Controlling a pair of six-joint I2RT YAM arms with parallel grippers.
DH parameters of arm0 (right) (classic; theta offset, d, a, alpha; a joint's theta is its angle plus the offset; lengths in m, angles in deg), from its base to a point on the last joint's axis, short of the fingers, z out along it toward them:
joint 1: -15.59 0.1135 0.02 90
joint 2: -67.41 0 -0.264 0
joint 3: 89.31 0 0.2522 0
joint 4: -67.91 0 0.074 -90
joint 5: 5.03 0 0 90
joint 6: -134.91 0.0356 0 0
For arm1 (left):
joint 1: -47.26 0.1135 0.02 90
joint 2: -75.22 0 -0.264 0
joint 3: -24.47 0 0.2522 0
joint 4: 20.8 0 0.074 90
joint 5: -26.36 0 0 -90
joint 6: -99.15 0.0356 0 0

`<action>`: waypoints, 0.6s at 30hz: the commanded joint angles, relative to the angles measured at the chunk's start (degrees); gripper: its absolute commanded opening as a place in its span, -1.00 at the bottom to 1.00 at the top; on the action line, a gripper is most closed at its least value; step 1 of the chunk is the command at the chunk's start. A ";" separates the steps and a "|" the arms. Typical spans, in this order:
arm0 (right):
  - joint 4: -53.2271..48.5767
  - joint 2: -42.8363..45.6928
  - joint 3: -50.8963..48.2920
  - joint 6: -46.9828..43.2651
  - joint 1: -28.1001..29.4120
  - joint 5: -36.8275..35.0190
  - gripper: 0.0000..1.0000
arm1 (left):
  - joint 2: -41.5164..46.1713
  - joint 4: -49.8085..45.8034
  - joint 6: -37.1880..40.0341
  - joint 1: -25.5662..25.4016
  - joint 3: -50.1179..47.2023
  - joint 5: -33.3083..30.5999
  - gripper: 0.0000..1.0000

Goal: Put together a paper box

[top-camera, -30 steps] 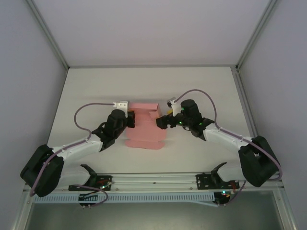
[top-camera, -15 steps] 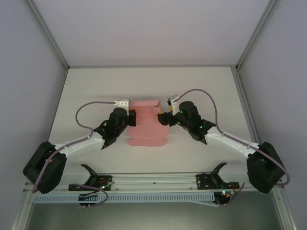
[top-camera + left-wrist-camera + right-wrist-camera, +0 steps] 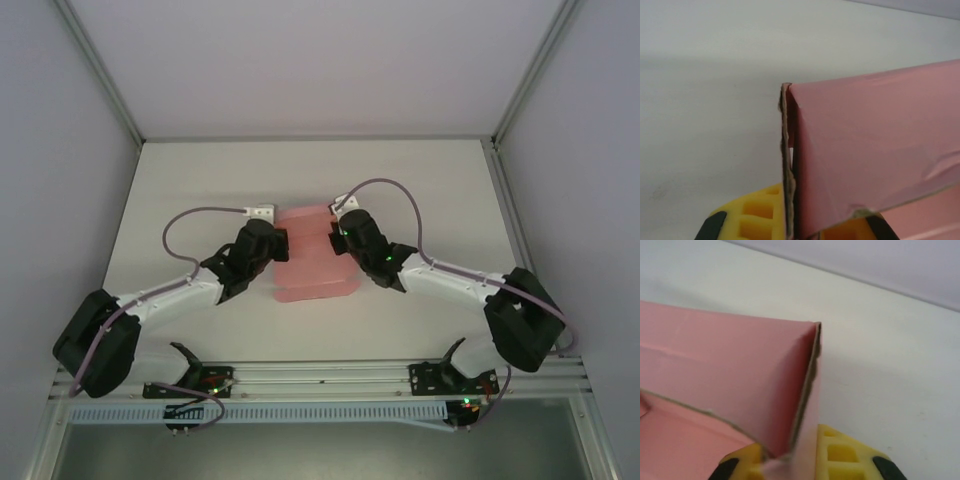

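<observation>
The paper box (image 3: 312, 258) is a salmon-pink card sheet, partly folded, lying mid-table between both arms. My left gripper (image 3: 280, 243) is shut on its left raised wall; in the left wrist view that doubled card edge (image 3: 788, 165) stands pinched between the yellow pads (image 3: 757, 217). My right gripper (image 3: 336, 236) is shut on the right raised wall; in the right wrist view the card edge (image 3: 807, 385) runs down between its yellow pads (image 3: 842, 455). The box's front flap (image 3: 318, 290) lies flat toward the arms.
The white table (image 3: 420, 190) has open room behind and on both sides of the box. Grey walls and metal frame posts (image 3: 100, 75) bound it. Purple cables (image 3: 200, 215) loop off both wrists.
My right gripper moved left onto the box's right wall and shut on it. The left arm shifted slightly right, still gripping. The sheet's side walls now stand up more.
</observation>
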 commanded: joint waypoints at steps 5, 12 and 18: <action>-16.67 -8.65 9.06 9.79 0.80 -37.17 -1.00 | -4.04 -20.03 -14.00 0.93 7.24 -14.25 -1.00; -31.02 -11.36 11.16 22.19 -2.03 -52.11 -1.00 | -4.48 -31.62 -22.82 7.64 5.54 -21.75 -1.00; -40.44 -12.52 13.45 29.46 -4.37 -56.53 -1.00 | -4.98 -37.55 -26.34 8.70 5.68 -25.36 -1.00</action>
